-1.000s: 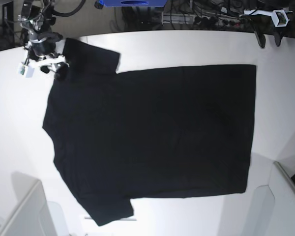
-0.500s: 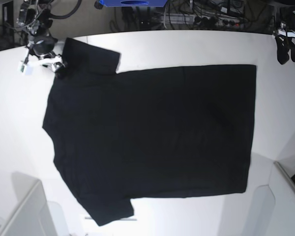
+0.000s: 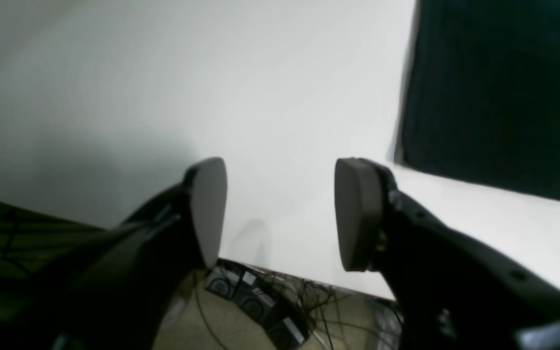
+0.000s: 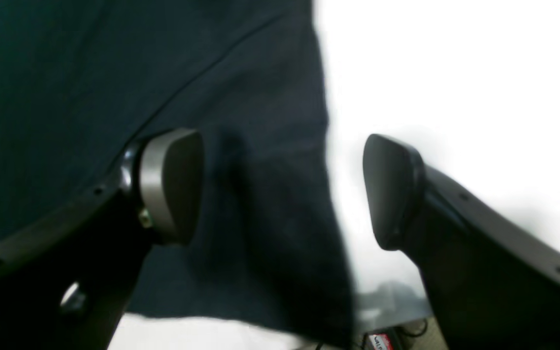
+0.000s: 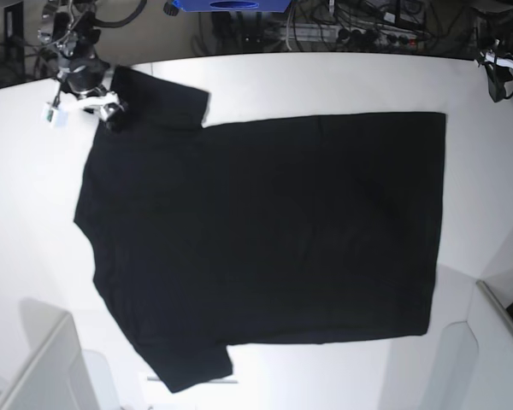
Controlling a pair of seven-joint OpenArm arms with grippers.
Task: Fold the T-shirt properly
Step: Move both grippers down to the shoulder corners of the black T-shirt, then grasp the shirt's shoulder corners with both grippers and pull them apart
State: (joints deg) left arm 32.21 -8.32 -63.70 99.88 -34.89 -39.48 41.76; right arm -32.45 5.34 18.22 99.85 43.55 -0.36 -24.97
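Note:
The black T-shirt (image 5: 265, 231) lies flat on the white table (image 5: 325, 81), collar side left, hem right, sleeves at the far left and near left. My right gripper (image 5: 111, 109) is open at the far sleeve. In the right wrist view the right gripper (image 4: 282, 187) straddles the sleeve's edge, with the cloth (image 4: 114, 73) under the left pad (image 4: 173, 184) and bare table (image 4: 455, 73) under the other. My left gripper (image 5: 503, 81) is open and empty at the table's far right edge. In the left wrist view the left gripper (image 3: 280, 214) hovers there, with the shirt's hem corner (image 3: 503, 87) off to one side.
Light grey bins stand at the near left (image 5: 43, 367) and near right (image 5: 496, 342) corners. Cables and floor (image 3: 270, 311) lie past the table's far edge. A blue box (image 5: 227, 4) sits behind the table.
My left gripper has swung right, from the far edge out to the far right corner. My right gripper has shifted slightly right onto the sleeve's edge. The shirt has not moved.

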